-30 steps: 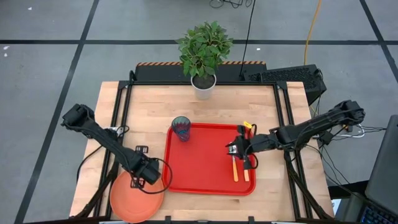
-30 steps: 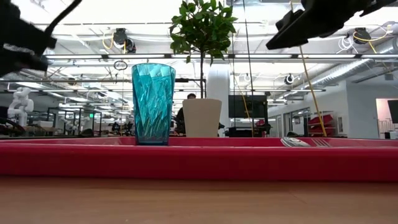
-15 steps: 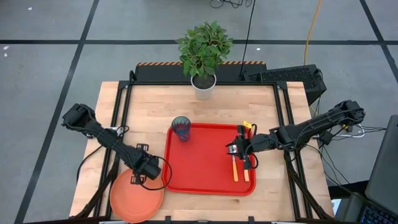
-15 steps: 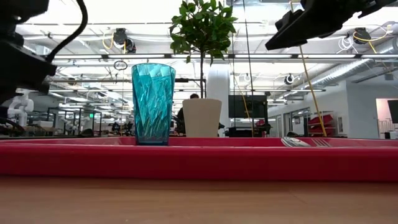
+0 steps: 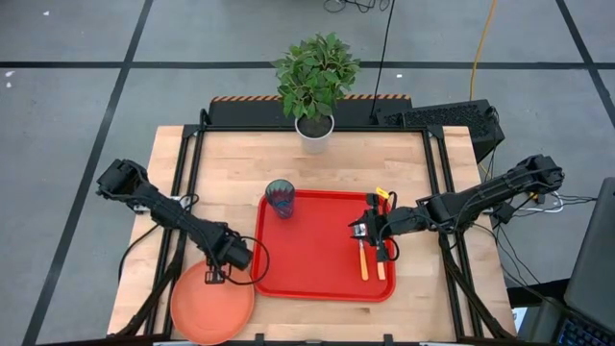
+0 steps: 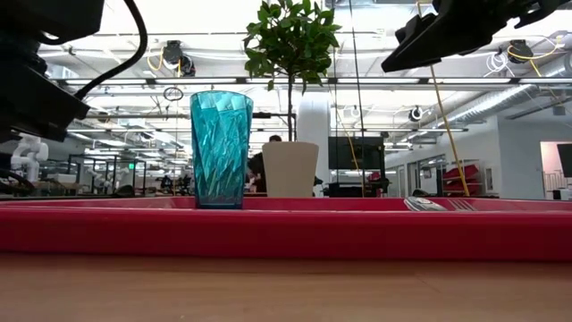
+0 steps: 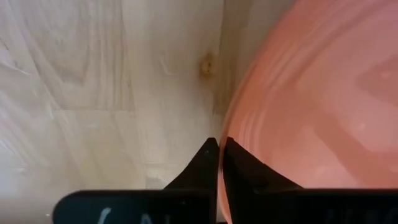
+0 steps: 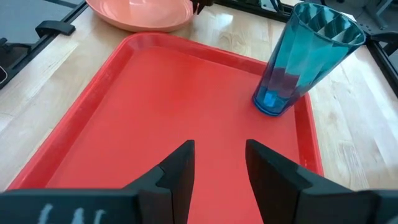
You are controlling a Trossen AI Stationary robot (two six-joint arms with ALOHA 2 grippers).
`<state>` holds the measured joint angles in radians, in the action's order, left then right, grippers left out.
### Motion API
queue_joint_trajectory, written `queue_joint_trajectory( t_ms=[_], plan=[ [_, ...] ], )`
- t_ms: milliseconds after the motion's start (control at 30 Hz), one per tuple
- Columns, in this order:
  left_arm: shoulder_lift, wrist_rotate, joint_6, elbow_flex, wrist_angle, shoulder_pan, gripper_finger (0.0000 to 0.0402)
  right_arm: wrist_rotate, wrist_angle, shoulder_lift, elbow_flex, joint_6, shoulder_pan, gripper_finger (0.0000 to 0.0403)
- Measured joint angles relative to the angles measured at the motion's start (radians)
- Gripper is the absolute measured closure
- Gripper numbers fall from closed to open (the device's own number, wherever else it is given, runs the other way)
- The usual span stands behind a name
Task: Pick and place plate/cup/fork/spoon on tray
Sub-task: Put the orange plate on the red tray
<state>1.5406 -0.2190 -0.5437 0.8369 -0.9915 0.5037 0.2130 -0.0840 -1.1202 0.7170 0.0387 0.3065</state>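
Left gripper (image 5: 213,276) has just pinched the rim of the round, flat salmon plastic plate (image 5: 211,306).

High view: plate off the red rectangular plastic tray (image 5: 317,279), on the wooden worktop (image 5: 231,173); lifting looks next. Left wrist view: fingers pressed on the rim. Right wrist view: right gripper (image 8: 217,163) spread above the tray. Low view: bright workshop behind.

The right end effector (image 8: 219,165) hovers over the tray (image 8: 161,112), its two dark fingers (image 8: 177,168) spread with bare red tray floor showing in the gap. The cup (image 8: 305,56) stands upright inside the tray at about 1 o'clock from the fingers, close to a rim corner. Beyond the tray's far rim, at about 11 o'clock, the plate (image 8: 140,14) rests on the wooden surface (image 8: 367,143).
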Motion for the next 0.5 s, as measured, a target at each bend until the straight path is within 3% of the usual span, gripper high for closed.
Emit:
queue_joint_trajectory(
  t_ms=[200, 500],
  plan=[
    [-0.017, -0.065, 0.000, 0.000, -0.010, 0.000, 0.0396, 0.000, -0.003, 0.000, 0.000, 0.006, 0.000, 0.0269],
    [-0.147, -0.093, -0.033, 0.000, -0.072, -0.016, 0.0397, 0.002, -0.002, 0.000, 0.000, 0.011, 0.000, 0.0269]
  ],
)
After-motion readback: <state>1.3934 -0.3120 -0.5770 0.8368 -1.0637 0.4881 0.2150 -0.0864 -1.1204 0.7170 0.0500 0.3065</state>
